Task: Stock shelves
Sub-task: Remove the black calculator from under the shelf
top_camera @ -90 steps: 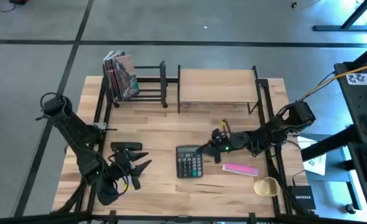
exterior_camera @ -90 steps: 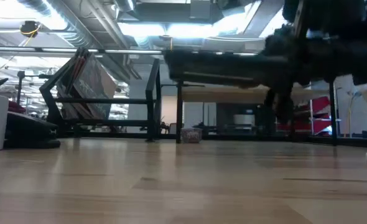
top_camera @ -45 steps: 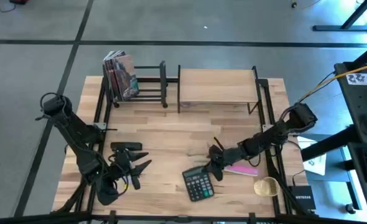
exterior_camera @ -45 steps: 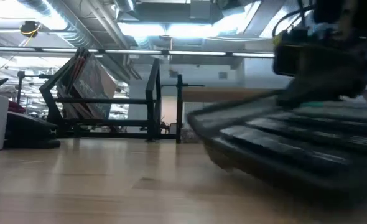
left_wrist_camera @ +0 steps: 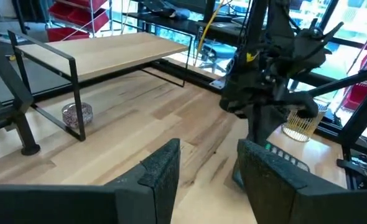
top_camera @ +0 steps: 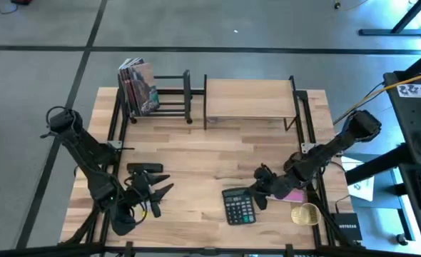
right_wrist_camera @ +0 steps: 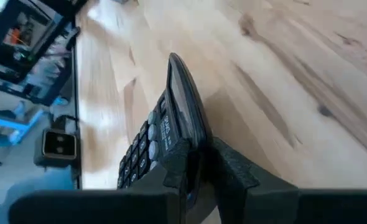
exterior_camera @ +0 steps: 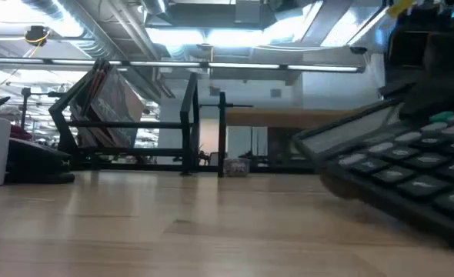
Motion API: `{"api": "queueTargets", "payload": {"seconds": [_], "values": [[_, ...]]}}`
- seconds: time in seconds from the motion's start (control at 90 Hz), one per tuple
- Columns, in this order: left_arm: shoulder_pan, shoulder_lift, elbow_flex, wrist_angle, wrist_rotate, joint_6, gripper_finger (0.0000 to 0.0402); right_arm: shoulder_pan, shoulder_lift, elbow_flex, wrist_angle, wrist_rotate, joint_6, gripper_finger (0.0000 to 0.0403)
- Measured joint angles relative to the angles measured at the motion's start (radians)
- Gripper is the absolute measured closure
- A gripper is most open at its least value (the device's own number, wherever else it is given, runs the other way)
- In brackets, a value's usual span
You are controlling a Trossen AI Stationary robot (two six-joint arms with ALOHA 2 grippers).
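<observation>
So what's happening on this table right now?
The right end effector is clamped on the top edge of a black desk calculator, holding it tilted near the table's front. The left end effector waits open at front left. The light-wood board shelf is bare on top; the black metal-bar book rack holds some books.

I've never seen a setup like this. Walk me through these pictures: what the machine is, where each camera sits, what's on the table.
Two dark robot arms work at a wooden table. One picture looks straight down, one looks level across the tabletop, and one comes from each wrist. The right gripper is shut on a black calculator, held tilted just above the wood; the right wrist picture shows its fingers pinching the edge. The left gripper waits open near the front. At the back stand a black book rack holding books and a light-wood shelf. A pink item and a small wicker object lie front right.
</observation>
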Motion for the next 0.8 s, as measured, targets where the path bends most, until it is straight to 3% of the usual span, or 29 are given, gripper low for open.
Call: {"api": "queueTargets", "payload": {"seconds": [0.433,0.8], "values": [[0.001,0.000,0.000,0.001,-0.001,0.000,0.0259,0.009,-0.169,0.000,-0.229,-0.003,0.008,0.0343],[0.001,0.000,0.000,0.001,-0.006,-0.001,0.0259,0.008,-0.182,0.000,-0.263,0.007,-0.024,0.0343]]}}
